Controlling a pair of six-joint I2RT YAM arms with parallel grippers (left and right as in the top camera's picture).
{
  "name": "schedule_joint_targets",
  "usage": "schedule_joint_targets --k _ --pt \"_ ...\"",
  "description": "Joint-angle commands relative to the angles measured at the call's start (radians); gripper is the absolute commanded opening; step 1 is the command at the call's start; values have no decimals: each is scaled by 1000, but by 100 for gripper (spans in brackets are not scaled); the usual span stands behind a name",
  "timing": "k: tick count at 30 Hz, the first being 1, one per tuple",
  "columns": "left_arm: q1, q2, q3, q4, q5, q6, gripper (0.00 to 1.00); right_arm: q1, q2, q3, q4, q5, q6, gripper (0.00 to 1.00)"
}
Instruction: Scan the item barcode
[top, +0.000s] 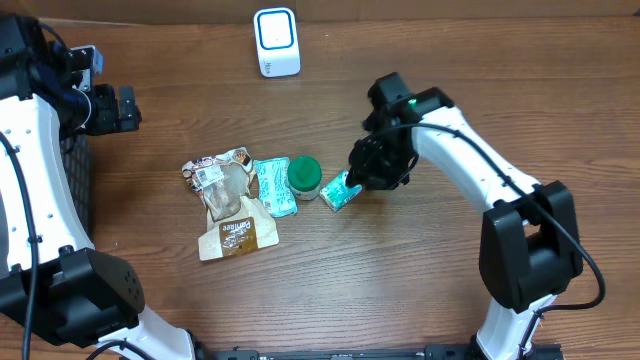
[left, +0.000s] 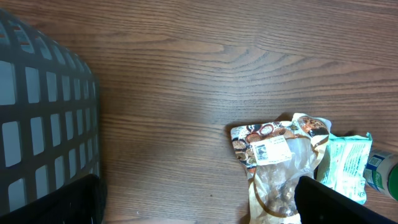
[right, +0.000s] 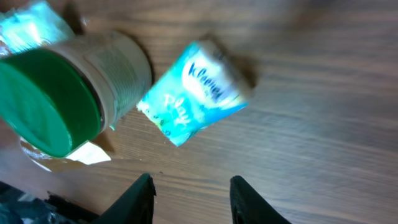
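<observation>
Light-blue tissue pack (right: 193, 90) lies flat on the wood surface (top: 420, 290), just right of the green-lidded jar (top: 304, 175). My right end effector (right: 191, 199) hangs over it, fingers partly spread and empty. The pack sits just beyond the tips, its long axis skewed across the gap. The left end effector (top: 115, 108), spread wide, is well apart at far left. I see no barcode on the top face.

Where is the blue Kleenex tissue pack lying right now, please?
In the overhead view the Kleenex pack lies on the table right of centre, just right of the green-lidded jar, by the right gripper.
</observation>
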Motion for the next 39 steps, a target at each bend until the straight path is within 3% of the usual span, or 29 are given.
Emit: schedule_joint_targets --k 1,10,15,21,31,39 --pt "-1 -2 1 1 1 11 100 32 3 -45 39 0 74 27" --pt "-1 -2 1 1 1 12 99 134 3 -171 238 -7 288 8" --pt "-1 -2 1 1 1 12 100 181 3 -177 309 -2 322 8" --pt "-1 -2 1 1 1 12 100 209 8 -177 322 139 439 8" --pt "-1 -2 1 1 1 12 100 195 41 -177 301 150 441 8" --pt "-1 -2 1 1 1 12 100 56 40 -174 221 148 348 8"
